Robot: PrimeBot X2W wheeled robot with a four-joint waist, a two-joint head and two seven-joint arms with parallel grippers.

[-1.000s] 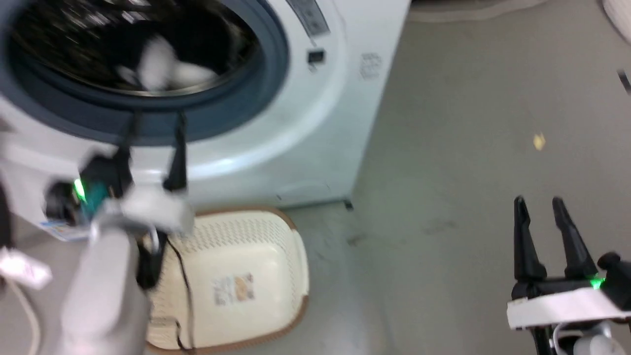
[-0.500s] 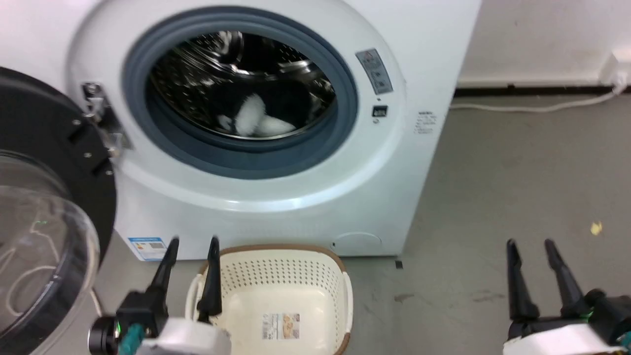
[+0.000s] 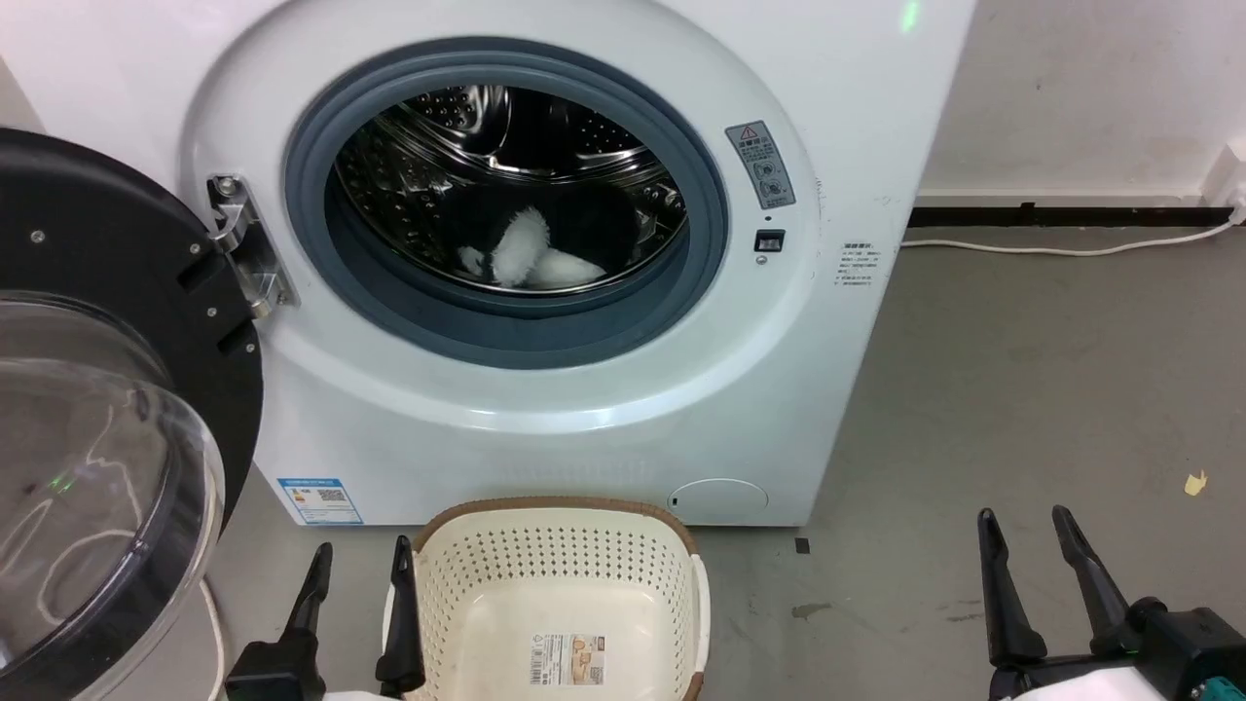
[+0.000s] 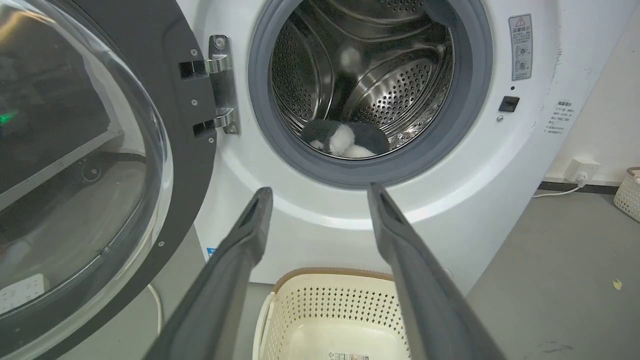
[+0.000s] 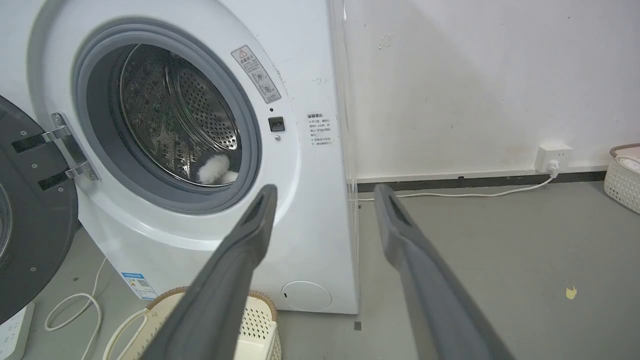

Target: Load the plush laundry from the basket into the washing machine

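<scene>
Low in the steel drum [image 3: 428, 166] of the washing machine [image 3: 604, 428], the plush laundry [image 3: 526, 258] lies loaded; the basket [image 3: 555, 504] in front of it is empty.

Loading looks finished, so any next move would likely be a pull-back, or a push on the door [image 3: 127, 243] hanging wide open at the left. Left gripper [image 3: 361, 545], fingers spread and grasping nothing, hovers just left of the basket rim; right gripper [image 3: 1024, 513], likewise spread and empty, hangs well apart to the right above the grey floor [image 3: 973, 389].
</scene>
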